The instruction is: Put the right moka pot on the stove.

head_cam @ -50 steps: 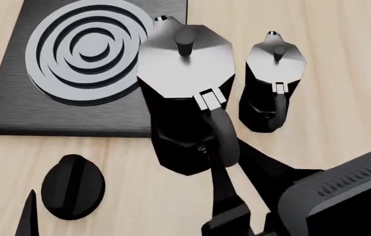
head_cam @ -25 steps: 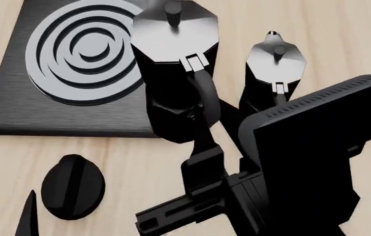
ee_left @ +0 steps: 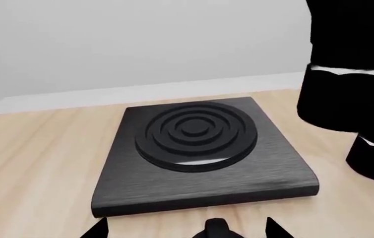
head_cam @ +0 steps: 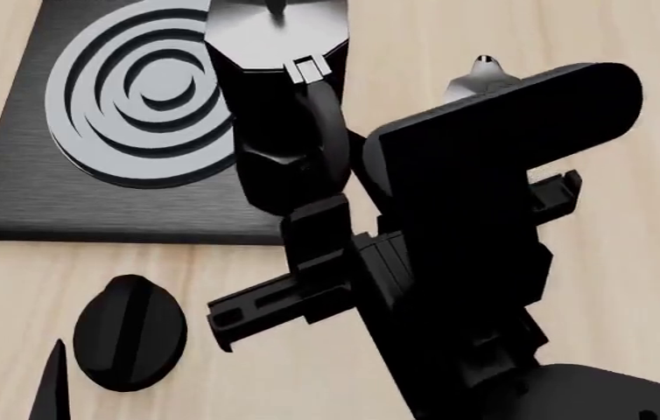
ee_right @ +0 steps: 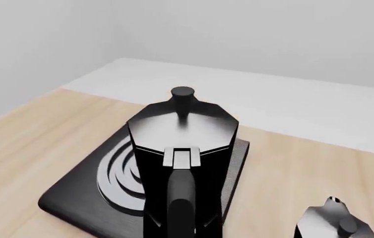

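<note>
Black and faceted, with a silvery octagonal lid, black knob and curved black handle, the moka pot [head_cam: 277,96] hangs from the right tool [head_cam: 320,223], which pinches the handle low down; the pot stands directly beyond the tool's tips, upright or close to it. In the right wrist view the handle runs straight out from the tool to the lid hinge, and the flat square black stove [ee_right: 81,198] with its round burner of grey concentric rings lies under and past the pot's far side.

Judged from the head view, the pot's base seems to sit over the stove's near-right edge, not yet over the burner rings. The risk is a release too soon: a base set half on the slab's rim would probably tip toward the pale wooden surface [head_cam: 610,262]. The grip on a thin curved handle could also let the heavy body swing or slip as the arm carries it farther from the tool's present line.

The second, smaller black moka pot [ee_right: 336,225] stands on the surface just beside the tool's right flank, largely hidden behind the arm in the head view; a wide sweep of the arm could knock it. The small black oval knob [head_cam: 129,332] lies well off to the tool's left. The left tool [ee_left: 183,229] shows only dark tips at the frame edge, apparently spread and empty.
</note>
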You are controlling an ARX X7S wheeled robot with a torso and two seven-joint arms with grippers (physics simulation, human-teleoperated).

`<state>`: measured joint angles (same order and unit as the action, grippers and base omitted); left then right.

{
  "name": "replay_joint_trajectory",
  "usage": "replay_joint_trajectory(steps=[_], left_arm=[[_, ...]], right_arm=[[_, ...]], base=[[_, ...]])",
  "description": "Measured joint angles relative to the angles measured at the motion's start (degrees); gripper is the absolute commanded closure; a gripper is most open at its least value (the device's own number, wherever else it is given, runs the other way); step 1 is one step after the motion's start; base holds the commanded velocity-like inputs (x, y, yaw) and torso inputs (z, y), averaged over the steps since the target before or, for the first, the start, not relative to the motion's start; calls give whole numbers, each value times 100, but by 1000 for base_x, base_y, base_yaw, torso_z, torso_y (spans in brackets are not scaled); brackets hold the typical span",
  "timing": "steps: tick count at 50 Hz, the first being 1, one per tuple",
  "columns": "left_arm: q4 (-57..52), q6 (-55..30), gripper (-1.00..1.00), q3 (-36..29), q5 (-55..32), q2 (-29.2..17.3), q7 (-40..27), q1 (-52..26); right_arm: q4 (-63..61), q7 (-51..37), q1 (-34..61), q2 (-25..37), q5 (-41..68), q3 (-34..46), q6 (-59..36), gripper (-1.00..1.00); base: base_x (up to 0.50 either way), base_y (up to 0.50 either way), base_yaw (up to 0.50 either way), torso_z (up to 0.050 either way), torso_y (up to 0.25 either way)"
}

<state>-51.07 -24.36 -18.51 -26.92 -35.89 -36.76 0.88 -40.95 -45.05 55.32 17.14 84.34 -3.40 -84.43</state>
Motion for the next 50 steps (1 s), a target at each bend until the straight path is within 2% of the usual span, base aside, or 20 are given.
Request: replay_joint_trajectory(steps=[27,50], left_arm=[[-9,-11,-100,-61,-11,-34,-17,-21],[-34,0,-100,-93,-41,-84,-14,-19]], right_arm=[[579,1186,214,-153,-1608,1096,875,100],[1552,2269,265,-332,-2843,2019,2131,100]], base=[[0,0,0,0,1],[0,0,0,0,1]])
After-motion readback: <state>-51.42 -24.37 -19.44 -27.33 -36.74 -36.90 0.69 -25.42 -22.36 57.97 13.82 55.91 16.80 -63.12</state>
